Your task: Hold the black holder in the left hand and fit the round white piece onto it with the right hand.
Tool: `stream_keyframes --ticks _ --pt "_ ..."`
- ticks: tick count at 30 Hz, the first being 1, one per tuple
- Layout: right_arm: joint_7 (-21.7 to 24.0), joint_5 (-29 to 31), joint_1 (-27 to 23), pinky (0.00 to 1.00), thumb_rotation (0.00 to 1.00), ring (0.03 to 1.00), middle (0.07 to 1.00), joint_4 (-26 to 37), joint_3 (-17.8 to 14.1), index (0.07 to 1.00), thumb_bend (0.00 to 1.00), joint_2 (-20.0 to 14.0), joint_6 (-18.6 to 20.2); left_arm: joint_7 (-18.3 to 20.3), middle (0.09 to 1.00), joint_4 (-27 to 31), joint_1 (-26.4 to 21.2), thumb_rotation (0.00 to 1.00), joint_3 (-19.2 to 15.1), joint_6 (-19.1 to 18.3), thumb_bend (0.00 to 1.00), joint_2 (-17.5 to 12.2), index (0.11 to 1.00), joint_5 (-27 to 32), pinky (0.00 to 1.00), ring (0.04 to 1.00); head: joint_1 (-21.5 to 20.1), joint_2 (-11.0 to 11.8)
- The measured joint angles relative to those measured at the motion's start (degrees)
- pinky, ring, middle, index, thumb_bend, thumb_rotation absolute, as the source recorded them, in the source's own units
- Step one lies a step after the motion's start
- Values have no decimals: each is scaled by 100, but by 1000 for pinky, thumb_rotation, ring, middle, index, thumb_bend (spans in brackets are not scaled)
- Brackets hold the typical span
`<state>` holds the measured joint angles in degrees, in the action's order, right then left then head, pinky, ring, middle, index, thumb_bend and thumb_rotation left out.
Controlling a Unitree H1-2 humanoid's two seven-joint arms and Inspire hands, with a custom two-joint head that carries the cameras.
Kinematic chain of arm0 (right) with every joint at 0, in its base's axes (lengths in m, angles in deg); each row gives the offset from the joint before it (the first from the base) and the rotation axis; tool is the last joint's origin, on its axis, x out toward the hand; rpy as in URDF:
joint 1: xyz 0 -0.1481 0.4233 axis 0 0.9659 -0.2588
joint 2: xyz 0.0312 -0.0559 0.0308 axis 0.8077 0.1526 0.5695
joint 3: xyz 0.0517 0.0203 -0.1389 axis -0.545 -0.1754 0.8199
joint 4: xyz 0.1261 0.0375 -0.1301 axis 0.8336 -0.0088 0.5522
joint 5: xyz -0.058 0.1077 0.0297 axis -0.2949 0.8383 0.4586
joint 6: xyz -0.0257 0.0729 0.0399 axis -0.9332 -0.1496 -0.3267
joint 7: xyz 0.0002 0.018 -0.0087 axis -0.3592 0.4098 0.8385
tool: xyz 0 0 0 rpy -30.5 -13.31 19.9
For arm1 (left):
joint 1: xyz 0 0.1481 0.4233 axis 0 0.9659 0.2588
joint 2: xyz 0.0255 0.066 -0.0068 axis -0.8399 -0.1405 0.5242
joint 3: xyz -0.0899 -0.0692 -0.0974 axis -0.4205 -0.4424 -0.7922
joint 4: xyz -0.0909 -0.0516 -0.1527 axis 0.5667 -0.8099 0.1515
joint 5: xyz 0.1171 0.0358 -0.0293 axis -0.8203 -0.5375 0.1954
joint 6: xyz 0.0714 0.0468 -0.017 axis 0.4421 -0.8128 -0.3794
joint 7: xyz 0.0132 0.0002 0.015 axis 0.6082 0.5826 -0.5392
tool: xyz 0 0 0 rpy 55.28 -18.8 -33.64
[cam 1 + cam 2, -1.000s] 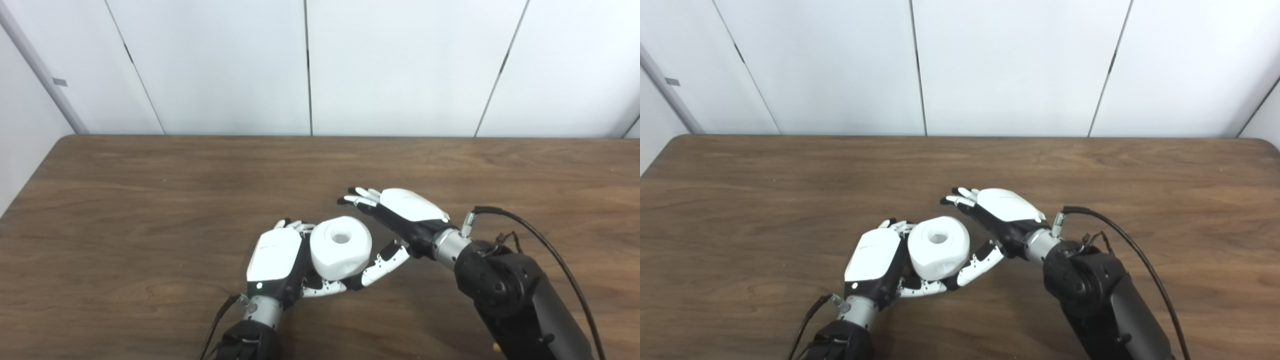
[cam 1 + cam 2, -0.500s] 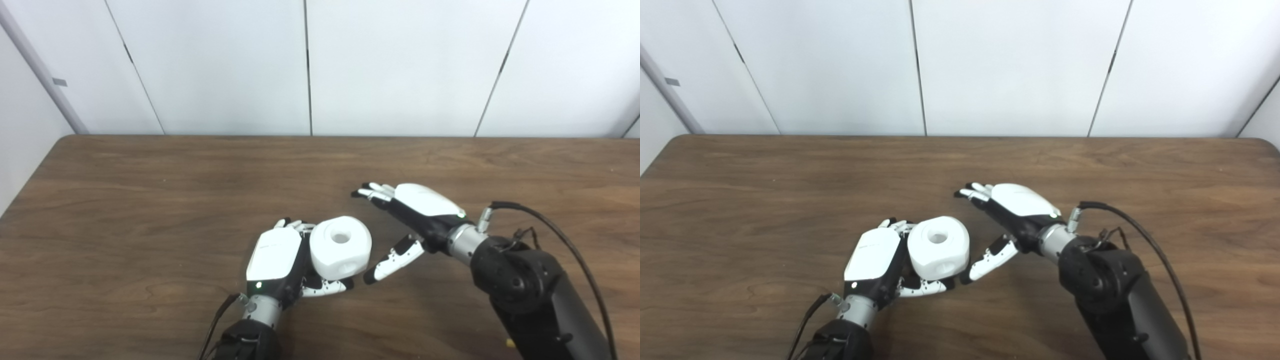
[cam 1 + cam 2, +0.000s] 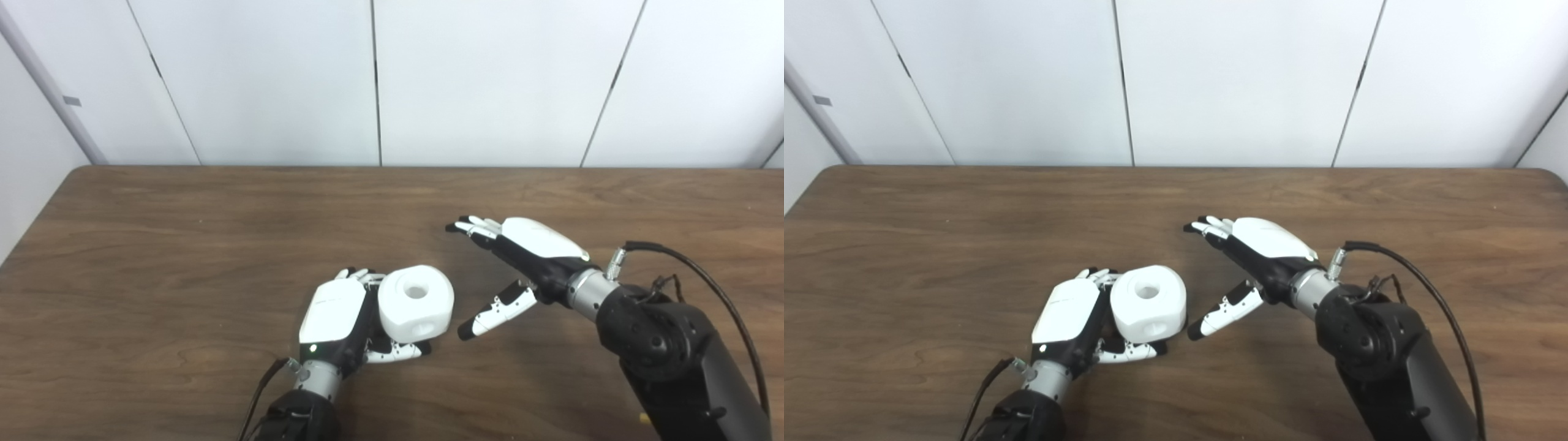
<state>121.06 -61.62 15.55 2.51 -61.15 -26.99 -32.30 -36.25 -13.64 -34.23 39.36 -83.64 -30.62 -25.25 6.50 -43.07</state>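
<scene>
The round white piece [image 3: 416,302], with a hole in its top, sits against the palm side of my left hand [image 3: 335,318]. That hand's fingers and thumb curl around the piece's base. The black holder is hidden under the piece and inside the hand; I cannot make it out. My right hand [image 3: 520,257] is open, fingers spread, to the right of the piece and clear of it, with its thumb [image 3: 497,306] pointing down toward the table.
A brown wooden table [image 3: 184,245] stretches out in all directions, with white wall panels [image 3: 380,79] behind its far edge. A black cable [image 3: 704,282] loops from my right wrist.
My right hand has drawn back from the white piece, to the right and a little away. The left hand and the piece have stayed in place.
</scene>
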Motion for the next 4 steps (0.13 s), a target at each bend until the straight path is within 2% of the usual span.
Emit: stream_keyframes --ticks 4 --pt "-4 62 0 1000 456 1000 1000 -1 -6 948 1000 0 4 38 799 3 -9 70 -17 -1 524 -2 492 9 944 884 53 0"
